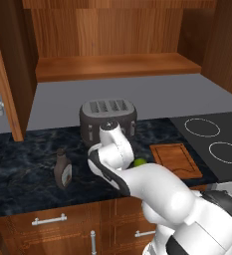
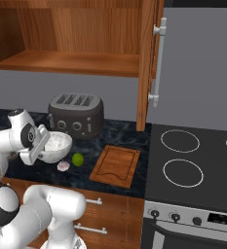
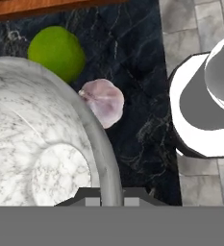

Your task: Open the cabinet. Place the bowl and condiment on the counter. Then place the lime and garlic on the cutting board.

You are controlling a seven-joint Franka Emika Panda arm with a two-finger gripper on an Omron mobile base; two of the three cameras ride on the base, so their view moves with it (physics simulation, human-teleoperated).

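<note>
Two cabinet (image 2: 145,63) doors stand swung open above the work area, exposing a bare wooden shelf (image 1: 117,65), and one long silver bar handle (image 2: 158,62) runs vertically on the right-hand door. The tabletop (image 1: 23,164) is dark blue-black marbled stone with pale veins, backed by a plain grey wall (image 1: 137,94); a black stovetop (image 2: 193,165) with ring markings adjoins it on the right, and wooden drawers (image 1: 48,221) with short handles sit below. A dark four-slot toaster (image 2: 77,115) stands at the rear of the tabletop. The condiment (image 1: 62,170) stands upright on the tabletop to the left of the arm, long axis vertical, neck pointing up. The bowl (image 2: 56,146) sits in front of the toaster with its opening facing up. The end effector (image 3: 109,194) is clenched on the rim of the bowl, with the rim passing between the finger tips in the hand view. The lime (image 2: 77,159) lies on the tabletop just beside the bowl, and the garlic (image 2: 63,166) lies near both, just beside the bowl wall. The cutting board (image 2: 116,166) lies flat to the right of the lime, between it and the stovetop, long axis running front to back.
</note>
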